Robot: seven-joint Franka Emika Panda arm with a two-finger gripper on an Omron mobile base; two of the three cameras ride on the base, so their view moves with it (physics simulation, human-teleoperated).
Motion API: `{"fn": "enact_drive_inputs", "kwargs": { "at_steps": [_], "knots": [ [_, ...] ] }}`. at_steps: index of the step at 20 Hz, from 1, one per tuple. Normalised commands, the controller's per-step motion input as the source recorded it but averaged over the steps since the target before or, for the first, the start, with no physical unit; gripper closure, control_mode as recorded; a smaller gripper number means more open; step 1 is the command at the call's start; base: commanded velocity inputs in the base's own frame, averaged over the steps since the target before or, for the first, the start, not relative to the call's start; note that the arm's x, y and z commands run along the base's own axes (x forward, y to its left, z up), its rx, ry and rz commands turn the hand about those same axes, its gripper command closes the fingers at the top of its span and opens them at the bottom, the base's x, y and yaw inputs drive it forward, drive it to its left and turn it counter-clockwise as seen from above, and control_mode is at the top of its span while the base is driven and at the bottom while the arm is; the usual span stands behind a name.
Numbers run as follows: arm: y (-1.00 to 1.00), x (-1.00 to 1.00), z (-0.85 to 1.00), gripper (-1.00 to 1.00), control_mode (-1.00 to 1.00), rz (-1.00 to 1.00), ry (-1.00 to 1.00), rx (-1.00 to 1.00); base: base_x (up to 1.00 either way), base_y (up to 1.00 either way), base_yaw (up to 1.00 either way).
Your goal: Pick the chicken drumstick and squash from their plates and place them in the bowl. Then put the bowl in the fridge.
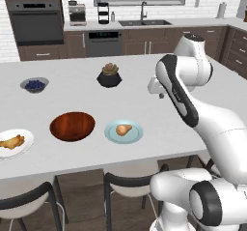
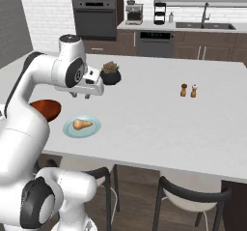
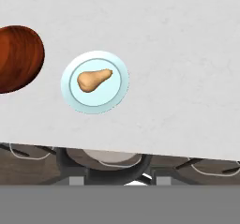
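White desk (image 1: pixel 159 143) carries everything. Arm hangs high above it, hand with fingers (image 2: pixel 81 95) over bare desk at 12 o'clock of the blue-green plate; can't tell if fingers are spread or pressed together, nothing seen between them. Wooden bowl (image 1: pixel 72 126) sits empty just beside blue-green plate (image 1: pixel 136 136), at its 9 o'clock. White plate (image 1: pixel 23 147) further at 9 o'clock of bowl. Squash (image 1: pixel 123 129) lies on blue-green plate. Chicken drumstick (image 1: pixel 11 141) lies on white plate. Plant pot (image 1: pixel 109 76) at 12 o'clock.
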Motion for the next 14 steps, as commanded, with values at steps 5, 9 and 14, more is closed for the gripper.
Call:
{"fn": "enact_drive_inputs", "kwargs": {
  "at_steps": [5,9,14],
  "knots": [
    [0.28,-0.23,-0.02,-1.0,-1.0,0.0,0.0,0.06,0.0,0.0,0.0],
    [0.57,-0.51,-0.16,-1.0,-1.0,-0.01,0.0,0.23,0.0,0.0,0.0],
    [0.16,-0.63,-0.1,-1.0,-1.0,-0.34,0.08,0.23,0.0,0.0,0.0]
  ]
}}
